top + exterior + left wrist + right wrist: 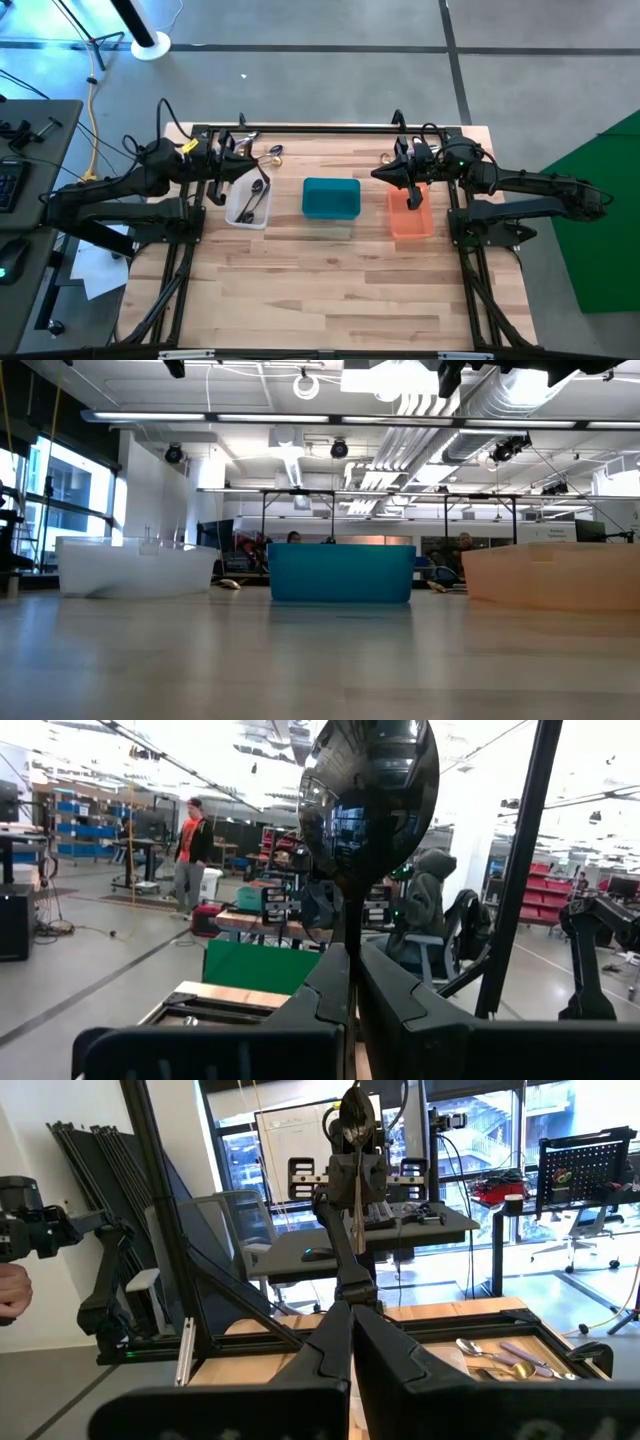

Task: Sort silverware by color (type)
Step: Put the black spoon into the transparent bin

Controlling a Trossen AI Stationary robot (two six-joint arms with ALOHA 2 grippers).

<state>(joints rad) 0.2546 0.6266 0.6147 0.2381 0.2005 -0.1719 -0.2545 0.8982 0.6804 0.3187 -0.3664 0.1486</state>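
The left gripper (246,152) is clutching a dark spoon (368,815); the right gripper (378,174) is hovering clenched at the orange bin's (411,222) ten o'clock edge.

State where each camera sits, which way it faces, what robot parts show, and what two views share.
High: above the table, looking straight down; both arms, left hand, right hand.
Low: tabletop height, looking level across; parts of the hands show at the top edge.
Left wrist: faces the room; left hand clamps dark spoon.
Right wrist: faces across the table; right hand shut, empty.
Shared: high and low both show teal bin.
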